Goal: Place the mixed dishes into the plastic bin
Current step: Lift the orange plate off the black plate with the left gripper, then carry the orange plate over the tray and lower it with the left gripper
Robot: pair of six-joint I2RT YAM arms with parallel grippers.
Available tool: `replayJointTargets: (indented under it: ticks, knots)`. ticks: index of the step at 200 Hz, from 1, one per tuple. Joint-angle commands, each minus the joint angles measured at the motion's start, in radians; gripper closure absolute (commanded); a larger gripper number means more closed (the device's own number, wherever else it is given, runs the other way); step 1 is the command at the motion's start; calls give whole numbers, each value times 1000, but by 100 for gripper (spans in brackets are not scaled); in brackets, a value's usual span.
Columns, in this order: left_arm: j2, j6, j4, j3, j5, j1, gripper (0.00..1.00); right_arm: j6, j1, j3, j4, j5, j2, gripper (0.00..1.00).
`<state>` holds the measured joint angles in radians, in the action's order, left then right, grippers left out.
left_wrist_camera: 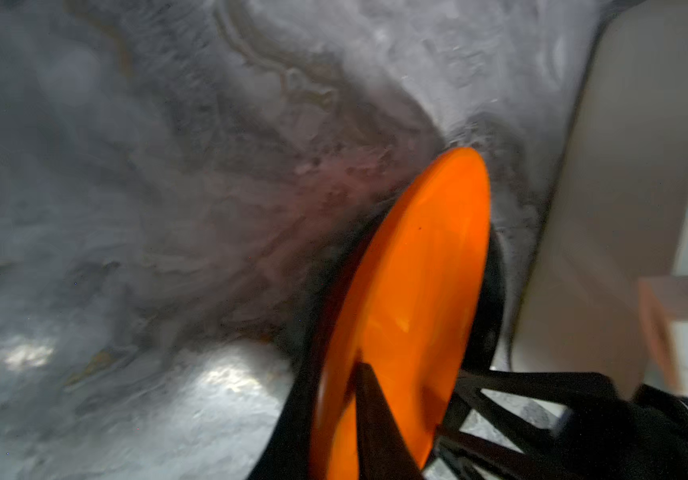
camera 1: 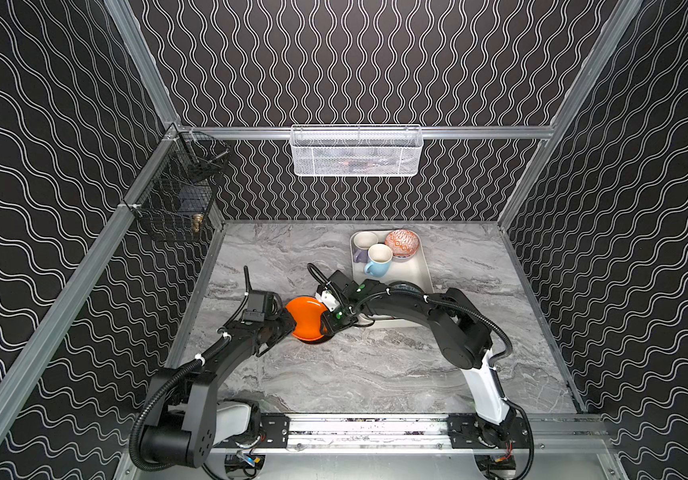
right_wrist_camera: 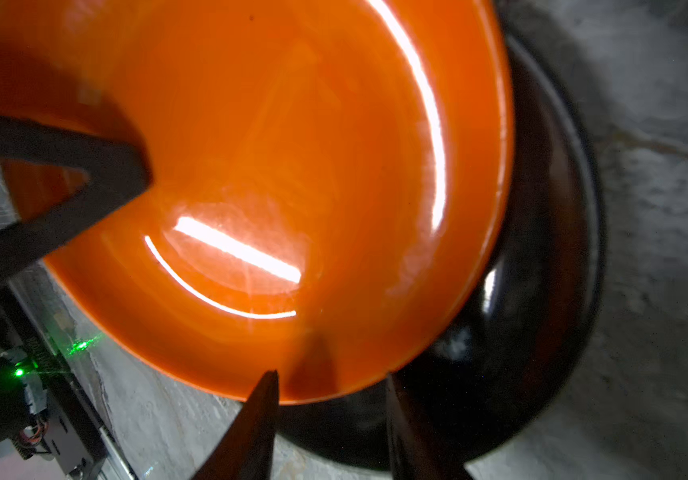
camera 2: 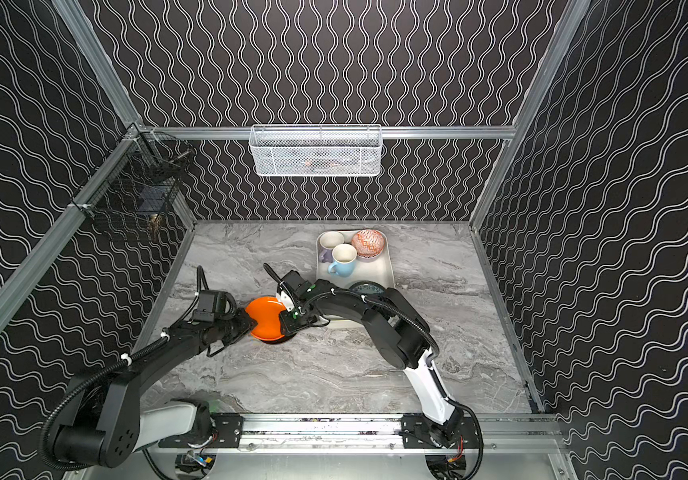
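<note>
orange plate [camera 1: 307, 318]: tilted over black plate [right_wrist_camera: 541, 291] | left gripper [left_wrist_camera: 408, 374]: pinching its left rim | right gripper [right_wrist_camera: 334, 386]: parted at its right rim

Left hand [camera 1: 291, 327] clamped; right hand [camera 1: 328, 329] jaws apart.

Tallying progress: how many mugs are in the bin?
2. Lilac mug in the bin's far-left corner; blue mug beside it, nearer the robot. The right arm covers the bin's near end, so another could be hidden.
</note>
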<state>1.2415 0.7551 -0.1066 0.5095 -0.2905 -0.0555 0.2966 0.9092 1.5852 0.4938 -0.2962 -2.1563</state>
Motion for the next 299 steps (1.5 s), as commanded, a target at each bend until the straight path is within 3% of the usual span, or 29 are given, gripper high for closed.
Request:
replayJointTargets:
  ticks: [1, 86, 121, 141, 199, 251, 299]
  knots:
    - [-1, -6, -46, -7, 29, -1, 100, -8, 5, -16, -51, -42, 18, 55]
    - [-75, -25, -134, 39, 45, -1, 100, -5, -5, -86, -78, -15, 118, 44]
    - [-104, -26, -171, 87, 34, -1, 100, -11, -21, -141, -73, 48, 223, 22]
    - [-117, -38, -203, 136, 34, 0, 100, -7, -36, -187, -72, 84, 308, 1]
    - [-96, -16, -201, 262, -67, -13, 100, 37, -76, -354, -67, 222, 530, 1]
    - [-39, 21, -198, 400, 26, -194, 99, 93, -130, -513, -35, 357, 782, 0]
    - [130, 68, -123, 523, 108, -413, 96, 140, -189, -582, 93, 483, 1018, 1]
